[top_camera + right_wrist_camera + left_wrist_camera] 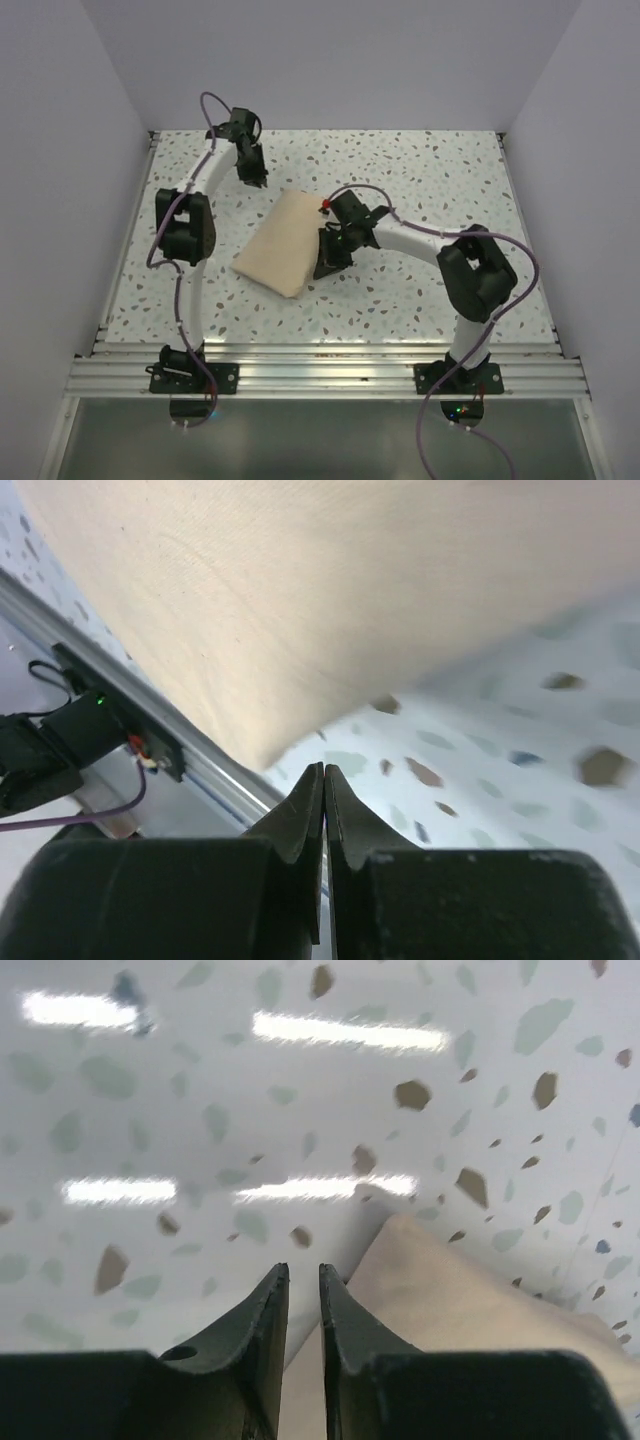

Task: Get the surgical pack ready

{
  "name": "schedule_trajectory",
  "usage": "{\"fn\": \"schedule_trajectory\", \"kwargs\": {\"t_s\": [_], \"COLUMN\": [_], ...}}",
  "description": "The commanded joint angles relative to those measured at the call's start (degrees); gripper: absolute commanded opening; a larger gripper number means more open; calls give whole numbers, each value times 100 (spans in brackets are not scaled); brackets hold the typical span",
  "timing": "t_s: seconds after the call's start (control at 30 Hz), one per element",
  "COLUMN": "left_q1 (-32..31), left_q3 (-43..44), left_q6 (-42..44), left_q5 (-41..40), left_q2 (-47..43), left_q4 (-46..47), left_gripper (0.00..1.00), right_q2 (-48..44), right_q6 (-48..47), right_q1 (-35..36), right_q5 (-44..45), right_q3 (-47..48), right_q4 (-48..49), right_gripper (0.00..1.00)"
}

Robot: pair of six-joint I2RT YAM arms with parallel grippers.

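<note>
The surgical pack (pixel 280 243) is a plain beige, pillow-like bundle lying folded in the middle of the speckled table; no tray, instruments or gauze show. My left gripper (pixel 257 182) hovers off the pack's far left corner. In the left wrist view its jaws (pixel 303 1268) stand a narrow gap apart with nothing between them, and the pack (pixel 450 1300) lies just right of them. My right gripper (pixel 328 268) sits against the pack's near right edge. In the right wrist view it (pixel 323 768) is shut and empty, just below the pack (pixel 300 600).
An aluminium rail (pixel 320 375) runs along the table's near edge, with both arm bases bolted to it. White walls enclose the table on three sides. A small black box with a green light (pixel 90 720) sits by the rail in the right wrist view.
</note>
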Motion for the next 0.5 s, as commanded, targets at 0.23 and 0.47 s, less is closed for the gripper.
{"fn": "schedule_trajectory", "kwargs": {"t_s": [0.23,0.47], "left_q1": [511,511], "left_q3": [-4603,-6295], "left_q6": [-355,-883], "left_q5": [-595,241], "left_q2": [-4656,-6557], "left_q4": [496,1032], "left_gripper": [25,32], "right_q2": [-681,-3], "right_q6": [-1323,-1183], "right_q1": [-1603,-1726], "right_q5": [714,275], "right_q3": [864,1676], "right_q4": [-1261,-1192], "right_gripper": [6,9]}}
